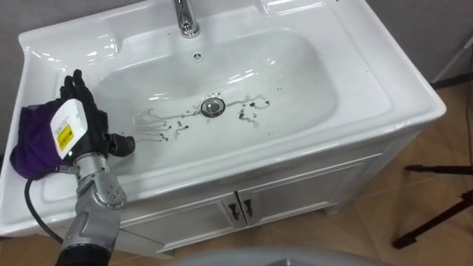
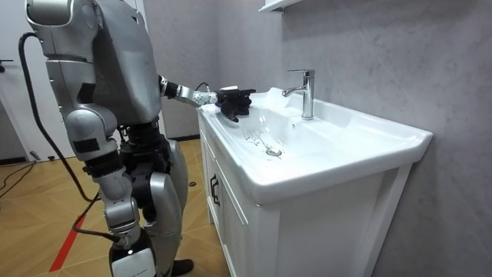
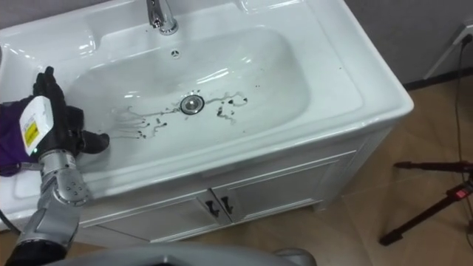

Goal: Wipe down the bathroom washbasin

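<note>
Left hand (image 1: 87,122), fingers straight, rests on purple cloth (image 1: 29,140) at basin's (image 1: 414,103) left rim. Cloth likely soft, light, bunches easily; gather its middle. Dark smears (image 1: 247,111) near drain (image 1: 213,107).

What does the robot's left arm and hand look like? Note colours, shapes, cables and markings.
The left hand is black, with a white tag carrying a yellow label on its back. The wrist is a silver metal cylinder, the forearm smooth grey. A black cable loops from the wrist past the forearm.
</note>
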Robot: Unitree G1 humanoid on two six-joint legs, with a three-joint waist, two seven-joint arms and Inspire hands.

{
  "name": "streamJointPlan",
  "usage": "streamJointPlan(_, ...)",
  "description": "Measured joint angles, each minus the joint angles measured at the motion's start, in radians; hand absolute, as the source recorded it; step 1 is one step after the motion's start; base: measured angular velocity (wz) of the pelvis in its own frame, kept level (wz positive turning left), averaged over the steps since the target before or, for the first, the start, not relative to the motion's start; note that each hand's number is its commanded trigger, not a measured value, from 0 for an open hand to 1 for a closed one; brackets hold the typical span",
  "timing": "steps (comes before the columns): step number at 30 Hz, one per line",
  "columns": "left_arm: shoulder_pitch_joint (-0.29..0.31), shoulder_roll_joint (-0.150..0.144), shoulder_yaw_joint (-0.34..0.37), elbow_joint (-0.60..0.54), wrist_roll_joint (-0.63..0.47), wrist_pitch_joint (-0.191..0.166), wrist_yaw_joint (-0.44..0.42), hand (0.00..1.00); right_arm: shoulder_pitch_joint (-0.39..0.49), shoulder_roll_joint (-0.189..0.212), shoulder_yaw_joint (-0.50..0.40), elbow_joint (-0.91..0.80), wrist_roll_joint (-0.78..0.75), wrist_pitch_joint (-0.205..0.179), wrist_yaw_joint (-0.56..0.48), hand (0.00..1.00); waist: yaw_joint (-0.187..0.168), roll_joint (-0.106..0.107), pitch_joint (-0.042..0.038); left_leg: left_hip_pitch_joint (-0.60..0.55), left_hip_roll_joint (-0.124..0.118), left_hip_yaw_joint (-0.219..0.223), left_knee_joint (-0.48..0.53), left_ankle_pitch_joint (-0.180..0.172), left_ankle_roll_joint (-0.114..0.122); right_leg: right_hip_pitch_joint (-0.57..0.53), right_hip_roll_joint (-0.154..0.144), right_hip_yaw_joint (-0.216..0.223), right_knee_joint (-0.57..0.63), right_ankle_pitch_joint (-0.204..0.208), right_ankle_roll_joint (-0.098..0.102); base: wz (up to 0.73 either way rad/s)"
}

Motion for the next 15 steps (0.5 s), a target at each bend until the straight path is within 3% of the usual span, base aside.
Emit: streamJointPlan(15,0.011,0.0,0.0,0.024,0.014,0.043,0.076,0.0,-0.003,-0.002,0.0,-0.005,0.001,0.009,-0.053,0.0,0.0,0.0,0.0009,0.009,0.0,-0.01,-0.011,0.0,0.0,0.007,0.001,0.0,-0.001,0.0,0.0,0.0)
